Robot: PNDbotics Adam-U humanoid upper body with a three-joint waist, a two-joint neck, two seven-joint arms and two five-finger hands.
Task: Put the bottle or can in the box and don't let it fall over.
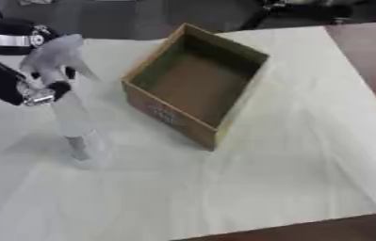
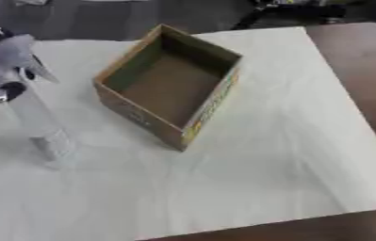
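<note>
The left hand [image 1: 28, 89] comes in from the nine o'clock edge of the left eye view, its black forearm with a silver band lying nearly level across the upper left corner and the wrist bending down toward the table. Its dark fingers [image 1: 59, 87] are curled round the neck of a clear spray bottle [image 1: 74, 117], just below the pale trigger head [image 1: 57, 54], which points toward one o'clock. The bottle stands tall and leans a little, its top tipped toward eleven o'clock and its base at about five o'clock from the hand; whether the base rests on the white tablecloth [image 1: 249, 179] or hangs just above it cannot be told, as the picture is smeared there. The bottle is outside the cardboard box [image 1: 195, 80], which sits at about three o'clock from it, near but apart. The box is open at the top, brown inside, and set askew so that one corner points toward six o'clock; its near wall carries some faint printing, and in the right eye view a strip of yellow and green shows along the right wall [image 2: 211, 106]. Dark wooden tabletop [image 1: 372, 56] shows beyond the cloth at three o'clock. The right hand shows in neither view.
</note>
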